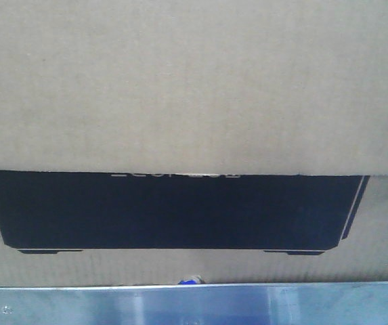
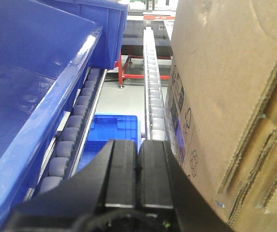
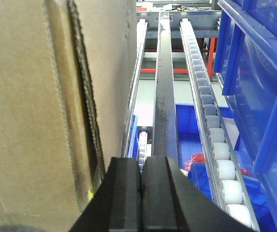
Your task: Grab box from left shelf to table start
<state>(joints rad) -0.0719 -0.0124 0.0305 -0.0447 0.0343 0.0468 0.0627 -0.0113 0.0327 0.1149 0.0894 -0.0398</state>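
Left jaws together, right jaws together, both empty, flanking the box (image 1: 194, 81)

- The box (image 1: 194, 81) is brown corrugated cardboard, matt and faintly fibrous; its cut edges show rough, ragged fluting in both wrist views
- Its black printed panel (image 1: 173, 210) is flat matt ink with barely any sheen
- The left shelf (image 1: 194, 305) has a front rail of bare silvery metal, smooth and reflective
- The rollers (image 3: 223, 166) look like smooth white plastic with a soft gloss
- The blue bins (image 2: 27, 96) are moulded plastic, glossy along the rims
- The left gripper (image 2: 137, 150) and right gripper (image 3: 141, 166) have black fingers, smooth with a dull satin finish
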